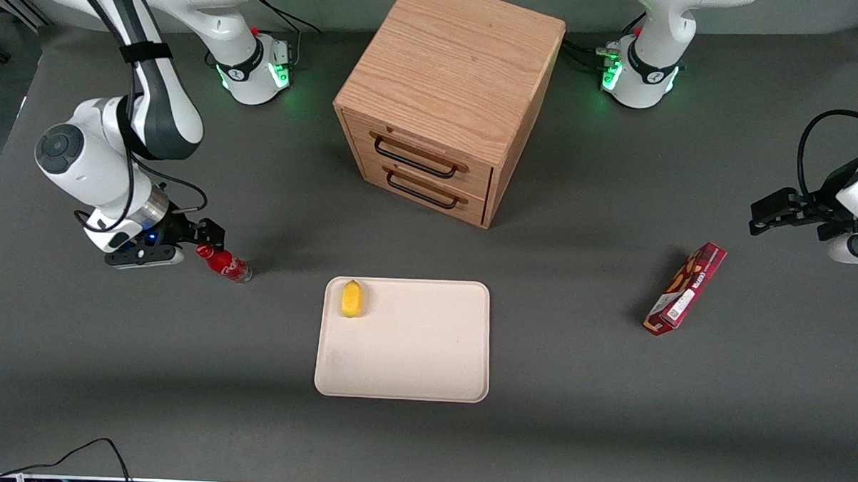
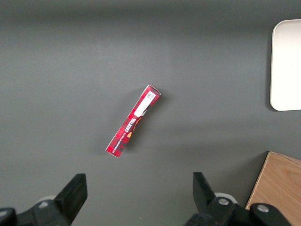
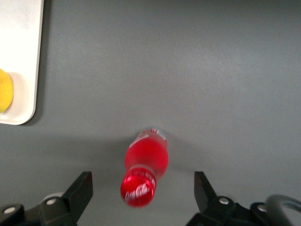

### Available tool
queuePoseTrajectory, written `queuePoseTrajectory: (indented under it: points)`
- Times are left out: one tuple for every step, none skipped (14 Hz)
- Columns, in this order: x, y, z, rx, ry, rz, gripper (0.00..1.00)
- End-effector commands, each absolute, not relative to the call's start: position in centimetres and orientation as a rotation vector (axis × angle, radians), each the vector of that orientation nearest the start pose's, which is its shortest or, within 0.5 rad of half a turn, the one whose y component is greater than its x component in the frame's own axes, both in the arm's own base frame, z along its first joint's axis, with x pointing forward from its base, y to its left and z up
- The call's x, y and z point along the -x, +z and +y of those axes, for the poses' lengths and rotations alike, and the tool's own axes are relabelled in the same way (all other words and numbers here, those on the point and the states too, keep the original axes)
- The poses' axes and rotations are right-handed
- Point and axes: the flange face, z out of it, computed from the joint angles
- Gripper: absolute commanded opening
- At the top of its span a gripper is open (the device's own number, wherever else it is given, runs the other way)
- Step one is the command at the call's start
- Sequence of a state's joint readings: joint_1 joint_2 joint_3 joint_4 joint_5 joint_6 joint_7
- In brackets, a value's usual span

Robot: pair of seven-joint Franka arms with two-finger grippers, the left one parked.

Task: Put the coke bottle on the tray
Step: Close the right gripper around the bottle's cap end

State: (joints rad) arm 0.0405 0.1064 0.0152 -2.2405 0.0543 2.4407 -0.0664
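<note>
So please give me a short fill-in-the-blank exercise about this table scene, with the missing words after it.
1. The open gripper hangs over the small red coke bottle, which stands on the grey ____.
2. On the flat cream-white tray lies one ____ fruit.
3. The wooden cabinet has ____ drawers.

Missing words: table; yellow; two

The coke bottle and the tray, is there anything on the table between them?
No. In the front view only bare grey table separates the coke bottle from the tray; the open gripper is right above the bottle.
</note>
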Motion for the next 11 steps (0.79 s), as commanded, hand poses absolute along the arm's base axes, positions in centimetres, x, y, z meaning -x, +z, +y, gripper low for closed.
queuePoseTrajectory:
  points:
    - [-54.6,32.6,2.7,3.094,-0.173,-0.156,0.84]
    - [-54.5,32.7,2.8,3.094,-0.172,-0.156,0.79]
    - [-54.2,32.7,2.8,3.094,-0.165,-0.156,0.72]
    - [-53.7,32.8,2.8,3.095,-0.161,-0.156,0.68]
    - [-53.3,32.9,2.8,3.095,-0.156,-0.156,0.61]
    - [-53.0,33.1,2.8,3.095,-0.161,-0.157,0.54]
    - [-52.7,33.0,2.7,3.095,-0.154,-0.156,0.47]
    - [-52.4,33.0,2.7,3.096,-0.151,-0.156,0.44]
    - [-52.2,33.1,2.7,3.096,-0.153,-0.156,0.38]
    - [-52.1,33.2,2.6,3.096,-0.154,-0.154,0.23]
    - [-52.0,33.3,2.6,3.096,-0.154,-0.154,0.02]
